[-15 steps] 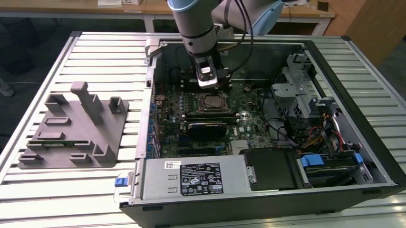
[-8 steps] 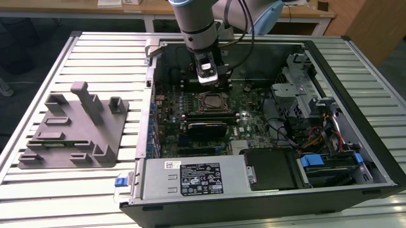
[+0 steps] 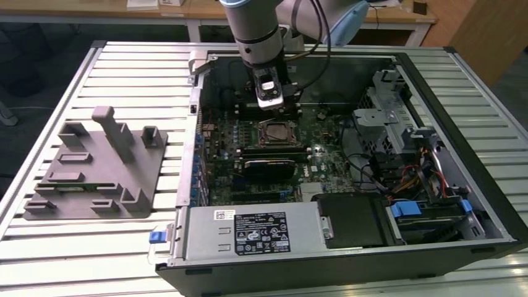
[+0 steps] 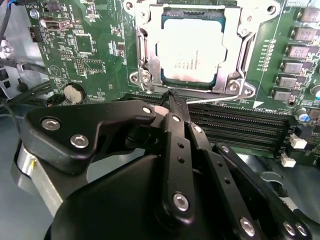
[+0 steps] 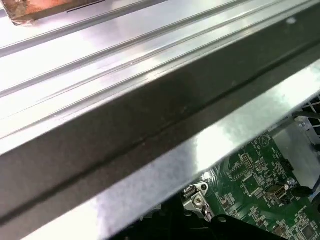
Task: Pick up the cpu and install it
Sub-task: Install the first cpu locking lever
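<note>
1. Nearest in the exterior view, an open computer case lies on a slatted metal bench. A grey power supply sits along the case's near wall, with a black box just beside it.
2. On the exterior view's left, a grey plastic tray with upright blocks rests on the bench, apart from the case.
3. Deeper inside lies the green motherboard. The cpu sits flat in its socket on the board, silver top upward.
4. In the second wrist view, a metal frame surrounds the cpu. Long black memory slots run between the cpu and the tool.
5. The tool hangs over the board close to the socket, fingers pressed together and pinching nothing. In the second wrist view, the tool has its tip near the frame's edge, apart from the cpu's top. Whether the tip touches the board cannot be told.
6. On the exterior view's right, a metal drive cage and a tangle of cables crowd the case.
7. Farthest off, a wooden desk stands beyond the bench.
8. The tool's black body hides the board beneath it in the second wrist view.
9. In the first wrist view, the case wall crosses in front of the motherboard.
10. The arm is cut off at the exterior view's upper edge.
</note>
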